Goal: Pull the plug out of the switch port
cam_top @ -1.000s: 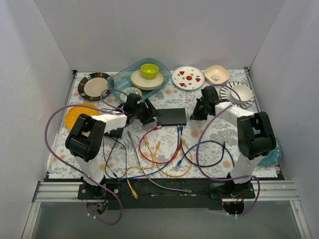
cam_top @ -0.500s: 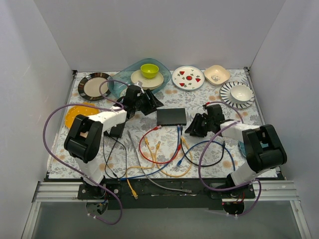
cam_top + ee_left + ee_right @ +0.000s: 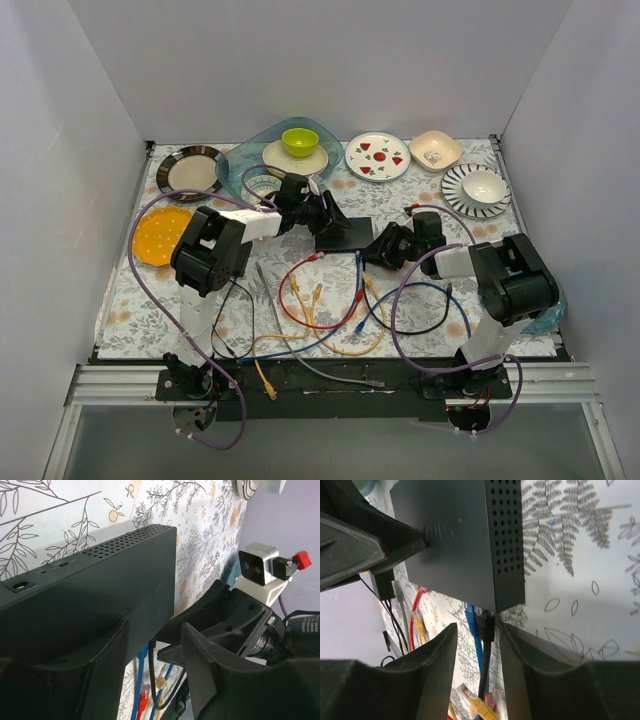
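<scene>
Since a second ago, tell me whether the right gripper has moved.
Yes. The right gripper has come nearer and leftward, away from the striped plate, to the near right corner of the switch.

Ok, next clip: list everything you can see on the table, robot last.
switch: one, black, centre
cables: several, red, blue, yellow, black, grey, in front of switch
glass dish: one, blue, far centre
cream plate: one, cream, in glass dish
green bowl: one, green, on cream plate
small dish: one, patterned, in glass dish
dark-rimmed plate: one, brown and cream, far left
orange plate: one, orange, left
spotted plate: one, white with red, far centre
cream bowl: one, cream, far right
striped plate: one, black and white, right
white bowl: one, white, on striped plate
cloth: one, floral white, covering table
left gripper: one, black, open, at switch's left end
right gripper: one, black, open, astride black plug
</scene>
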Robot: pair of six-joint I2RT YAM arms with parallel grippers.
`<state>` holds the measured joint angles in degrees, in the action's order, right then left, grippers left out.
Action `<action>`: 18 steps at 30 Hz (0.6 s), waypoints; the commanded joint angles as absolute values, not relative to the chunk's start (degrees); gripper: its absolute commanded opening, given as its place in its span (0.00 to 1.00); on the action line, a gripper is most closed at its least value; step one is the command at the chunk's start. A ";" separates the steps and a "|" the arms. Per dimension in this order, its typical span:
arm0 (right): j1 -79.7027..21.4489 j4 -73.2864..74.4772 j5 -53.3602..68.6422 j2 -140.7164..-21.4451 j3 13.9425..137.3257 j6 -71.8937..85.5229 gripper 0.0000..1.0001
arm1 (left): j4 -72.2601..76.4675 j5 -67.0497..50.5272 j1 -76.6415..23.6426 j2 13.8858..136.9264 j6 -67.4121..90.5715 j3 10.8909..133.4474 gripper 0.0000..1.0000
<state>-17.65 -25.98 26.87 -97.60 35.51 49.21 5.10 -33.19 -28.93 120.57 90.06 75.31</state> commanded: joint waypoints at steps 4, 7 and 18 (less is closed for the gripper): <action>-17.58 -33.04 26.11 -102.13 36.65 53.17 0.44 | -1.21 -33.92 -28.65 121.55 86.75 77.26 0.44; -17.40 -35.68 25.93 -102.30 35.17 54.49 0.41 | -1.67 -33.93 -28.74 121.99 86.66 77.08 0.44; -14.42 -44.73 27.86 -105.47 32.08 60.82 0.34 | -0.26 -34.19 -28.56 123.31 87.10 75.06 0.43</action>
